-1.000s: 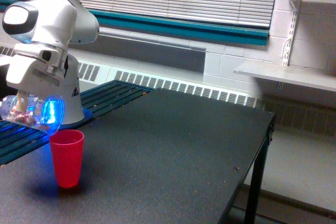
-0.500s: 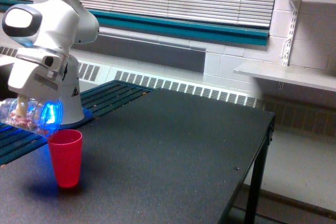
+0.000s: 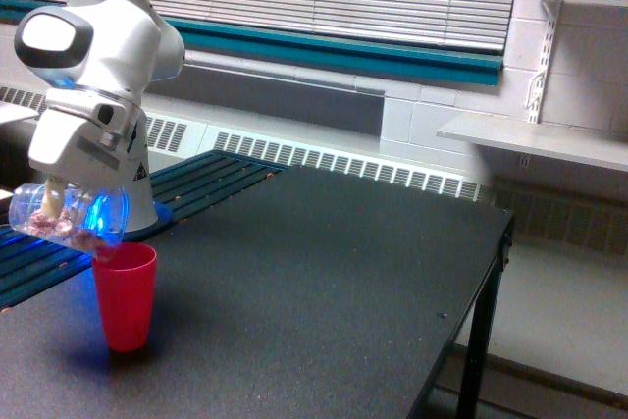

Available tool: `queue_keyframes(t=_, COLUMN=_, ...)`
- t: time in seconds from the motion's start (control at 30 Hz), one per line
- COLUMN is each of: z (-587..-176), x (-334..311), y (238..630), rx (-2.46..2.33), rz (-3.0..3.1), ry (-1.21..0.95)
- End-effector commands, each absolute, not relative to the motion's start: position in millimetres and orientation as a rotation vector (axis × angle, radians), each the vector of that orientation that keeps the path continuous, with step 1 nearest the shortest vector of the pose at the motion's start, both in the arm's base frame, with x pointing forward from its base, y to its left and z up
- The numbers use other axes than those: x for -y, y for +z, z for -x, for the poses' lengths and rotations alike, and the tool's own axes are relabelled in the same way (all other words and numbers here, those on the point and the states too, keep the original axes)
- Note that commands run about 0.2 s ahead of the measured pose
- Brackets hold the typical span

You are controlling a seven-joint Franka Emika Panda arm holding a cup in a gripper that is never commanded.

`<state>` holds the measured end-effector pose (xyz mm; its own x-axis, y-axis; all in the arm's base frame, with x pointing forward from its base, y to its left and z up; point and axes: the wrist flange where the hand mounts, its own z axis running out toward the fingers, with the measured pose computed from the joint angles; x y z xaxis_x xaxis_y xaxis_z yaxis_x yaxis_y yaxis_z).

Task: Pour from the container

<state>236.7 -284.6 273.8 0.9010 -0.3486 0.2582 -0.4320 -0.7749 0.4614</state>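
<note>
Clamped sideways in the gripper (image 3: 57,205), the container (image 3: 67,215) lies tipped just above the red cup (image 3: 125,296), looking light, thin-walled and easily crushed, best held gently around its middle.

The container (image 3: 67,217) has shifted toward the exterior view's right, over the red cup (image 3: 126,296).

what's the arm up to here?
The gripper holds a clear container tipped nearly onto its side, mouth right over the rim of a red cup standing on the black table. Brownish-pink pieces sit inside the container near its mouth. No pieces can be seen falling.
</note>
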Motion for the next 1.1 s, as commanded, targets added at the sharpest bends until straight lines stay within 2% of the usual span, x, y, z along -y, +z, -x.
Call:
queue_keyframes(t=0.03, z=-243, x=277, y=275, rx=0.551, rz=-2.529, ry=0.224)
queue_keyframes(t=1.1, z=-231, x=281, y=280, rx=0.549, rz=-2.525, ry=0.214)
